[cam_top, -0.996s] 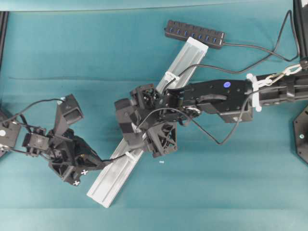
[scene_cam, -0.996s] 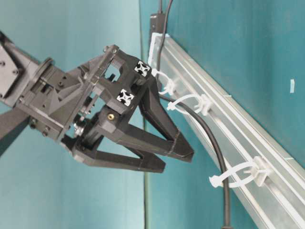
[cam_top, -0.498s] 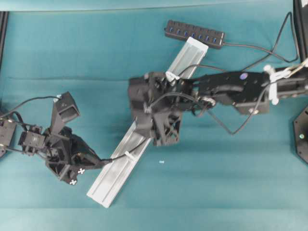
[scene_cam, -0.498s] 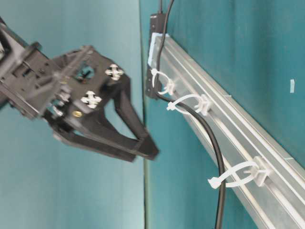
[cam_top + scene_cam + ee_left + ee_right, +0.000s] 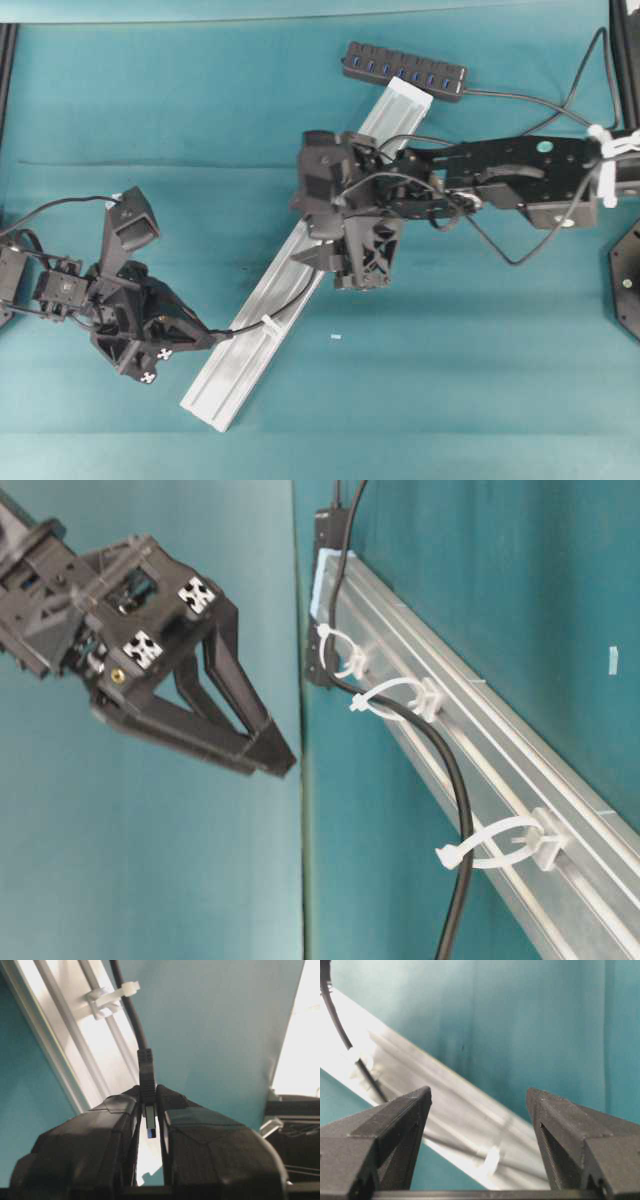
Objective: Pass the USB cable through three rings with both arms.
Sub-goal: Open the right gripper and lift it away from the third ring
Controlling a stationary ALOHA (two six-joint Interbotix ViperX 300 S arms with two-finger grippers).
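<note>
Clamping the slim metal-tipped plug of the thin black USB cable (image 5: 148,1072), the left gripper (image 5: 148,1110) sits just left of the silver aluminium rail's (image 5: 250,350) lower part. Farther up, the cable runs through all three white translucent plastic rings (image 5: 500,845), so threading looks finished. Above the rail's middle, the right gripper (image 5: 479,1110) hovers spread wide, empty.

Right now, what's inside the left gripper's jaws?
The left gripper is shut on the USB cable, pinching its plug; the blue-tipped metal end shows between the fingers. The grip's deeper part is hidden.
</note>
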